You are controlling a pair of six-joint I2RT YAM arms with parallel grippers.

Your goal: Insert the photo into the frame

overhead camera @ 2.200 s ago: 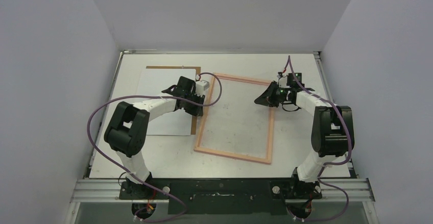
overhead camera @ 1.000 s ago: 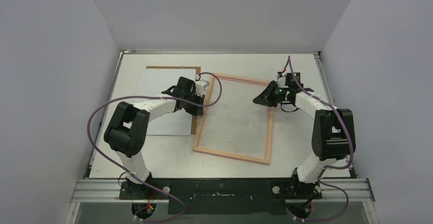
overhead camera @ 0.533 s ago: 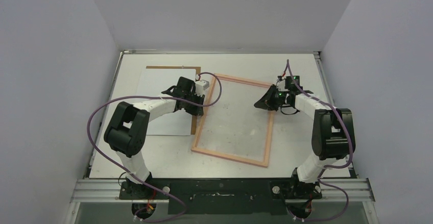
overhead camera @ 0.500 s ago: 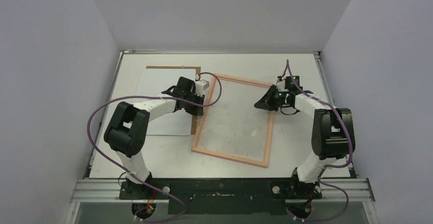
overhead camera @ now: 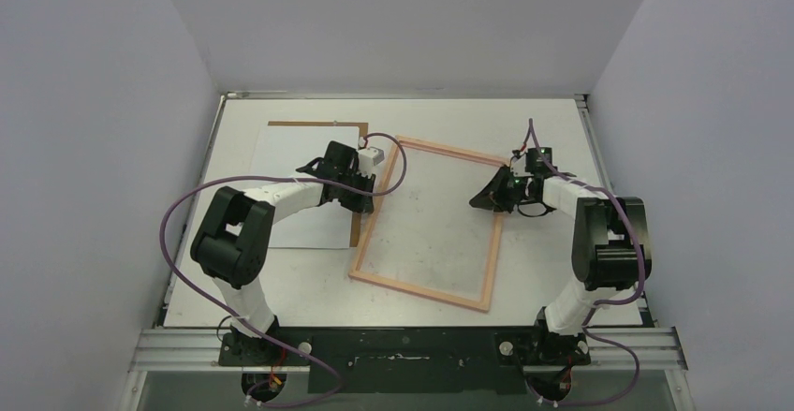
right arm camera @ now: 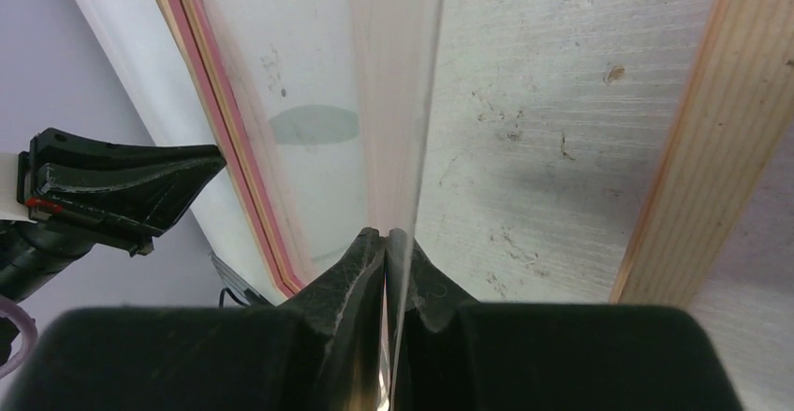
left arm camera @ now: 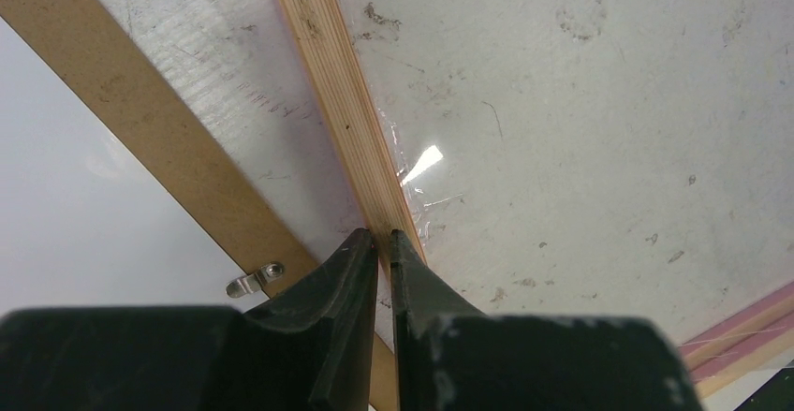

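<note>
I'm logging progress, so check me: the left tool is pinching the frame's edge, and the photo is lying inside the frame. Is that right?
No. The left tool is shut on top of the edge of the frame, not pinching it, and the photo is not inside the frame: it lies white side up on the brown backing panel beside the frame, as the top view shows.

You have a scuffed white surface (overhead camera: 552, 261): at far left a brown backing panel (left arm camera: 140, 118) under the photo (overhead camera: 281, 149), and the frame (left arm camera: 332, 83) just right of it.

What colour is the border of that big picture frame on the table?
Pale salmon pink, wood-like; the frame shows best in the top external view.
</note>
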